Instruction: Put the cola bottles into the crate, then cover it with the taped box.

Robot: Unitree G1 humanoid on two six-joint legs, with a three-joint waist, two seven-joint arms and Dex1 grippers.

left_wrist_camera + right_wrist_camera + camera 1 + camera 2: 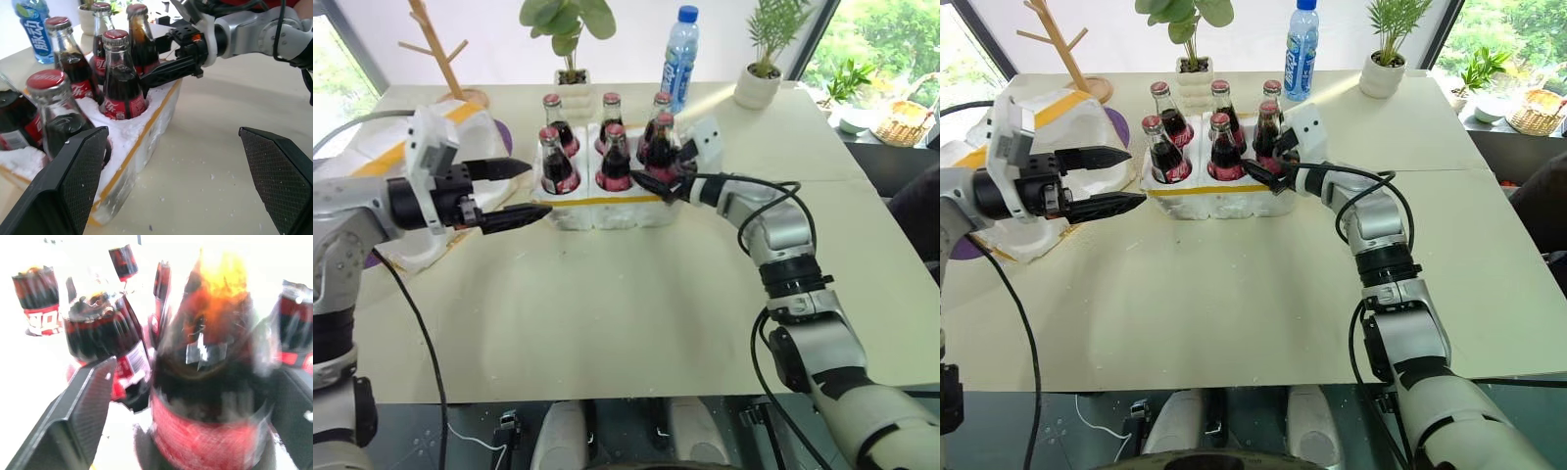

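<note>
Six cola bottles stand in the wells of the white crate [607, 211] at the table's middle. My right gripper [656, 171] is at the front right cola bottle [661, 147], its fingers open on either side of the glass, with a gap showing beside one finger [83, 406]. Just left of the crate my left gripper [538, 189] is open and holds nothing, its tips pointing at the front left cola bottle [556, 162]. The taped box [372, 162] lies on the table behind my left gripper, at the far left.
A blue-capped water bottle [679, 59] stands behind the crate, with potted plants [572, 78] [757, 86] along the far edge. A wooden stand [440, 49] rises at the back left. A basket [906, 122] sits off the table to the right.
</note>
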